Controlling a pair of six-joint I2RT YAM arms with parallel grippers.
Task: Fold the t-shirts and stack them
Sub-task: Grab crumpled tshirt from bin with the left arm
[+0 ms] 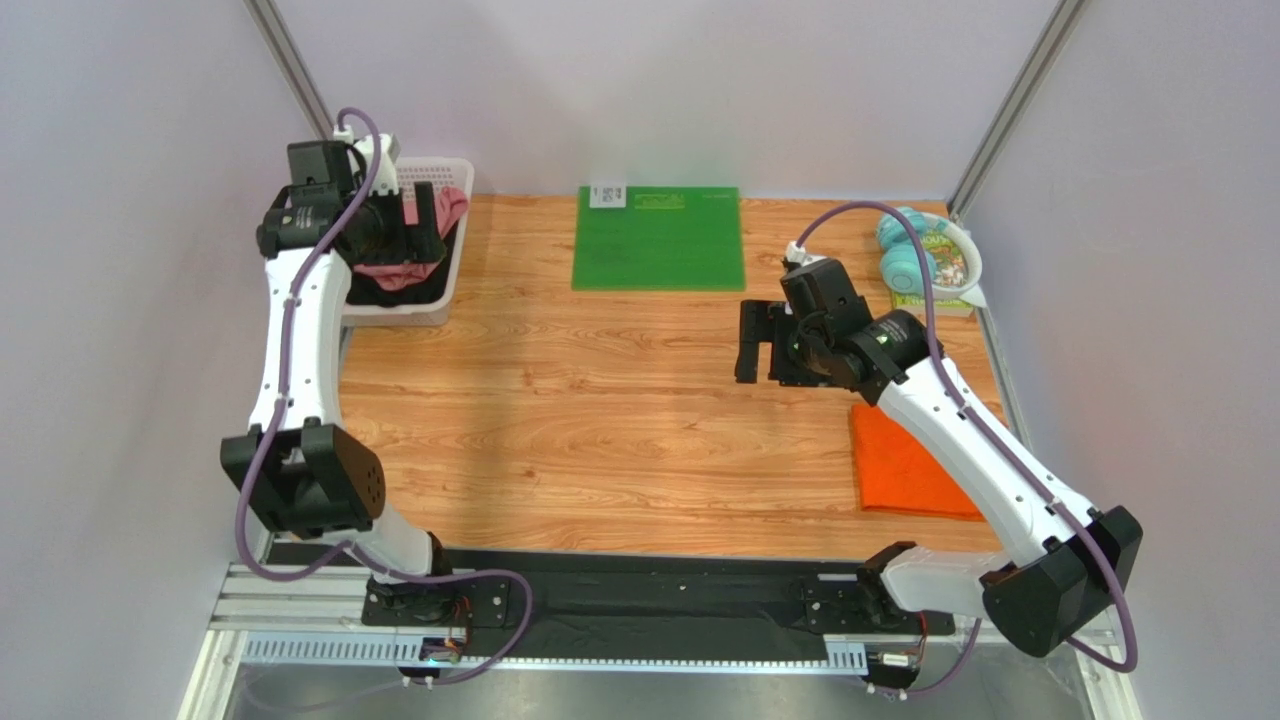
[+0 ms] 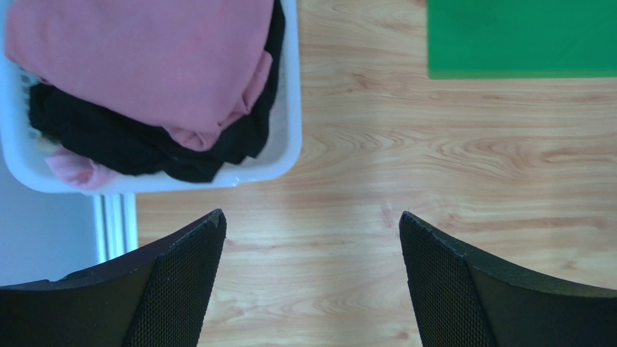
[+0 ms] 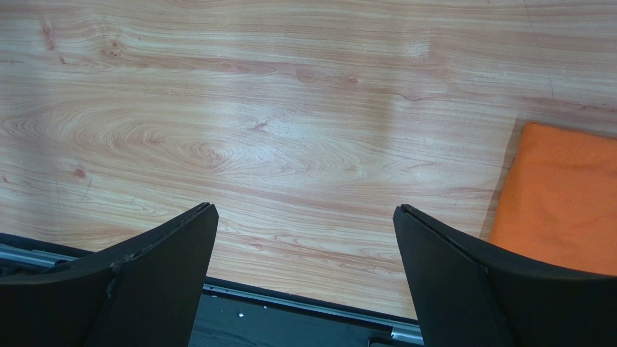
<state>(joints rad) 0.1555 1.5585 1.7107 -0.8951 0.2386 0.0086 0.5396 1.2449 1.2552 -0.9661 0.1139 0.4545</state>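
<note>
1. Left end effector (image 2: 311, 230), released, hovers near the white basket (image 2: 292, 108) holding the pink t-shirt (image 2: 145, 58) over black cloth (image 2: 108, 137).
2. Right end effector (image 3: 304, 213), released, hangs above the tabletop (image 3: 290, 108), with the folded orange t-shirt (image 3: 565, 195) beside it.
3. Green mat (image 1: 658, 237) lies at the far edge.

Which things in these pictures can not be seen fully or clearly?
Basket: top view, the left arm covers most of it; left wrist view, the edges cut it.
Anything under the pink shirt and black cloth: hidden by them.
Orange shirt: top view, the right arm covers part; right wrist view, the edge cuts it.
White label on the green mat: too small to read.
</note>
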